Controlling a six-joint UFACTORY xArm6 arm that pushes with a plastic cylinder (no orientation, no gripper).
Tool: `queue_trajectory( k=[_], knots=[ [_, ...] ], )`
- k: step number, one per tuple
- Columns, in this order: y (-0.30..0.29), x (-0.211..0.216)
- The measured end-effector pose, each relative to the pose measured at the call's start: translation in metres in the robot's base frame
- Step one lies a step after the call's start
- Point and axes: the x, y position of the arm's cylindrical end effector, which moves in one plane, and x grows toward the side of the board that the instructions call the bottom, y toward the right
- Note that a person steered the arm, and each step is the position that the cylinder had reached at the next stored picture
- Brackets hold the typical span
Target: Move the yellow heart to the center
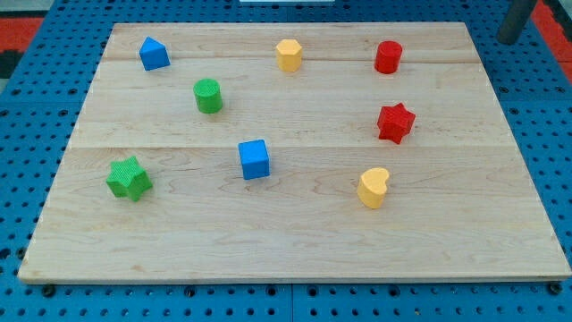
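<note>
Dark and blurred, our tool [511, 39] shows only as a rod at the view's top right corner, off the wooden surface [295, 241]; its very tip sits at about the edge of the blue pegboard [554, 107], well apart from every block. It has no jaws to open or close, so it touches and holds nothing. Nearest to it are the red cylinder [388, 56] and, below that, the red star [395, 122]. The yellow heart [374, 188] lies lower still, toward the view's bottom right, free of its neighbours. We judge the task barely begun: the heart remains right of and below the centre, and must be pushed up and to the view's left. The blue cube [254, 159] stands near the centre. Farther off lie the yellow hexagon [288, 55], green cylinder [208, 96], blue house-shaped block [154, 54] and green star [129, 178].
</note>
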Motion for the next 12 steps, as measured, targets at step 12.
queue_trajectory(
  k=[12],
  knots=[
    [-0.218,0.317]
  ],
)
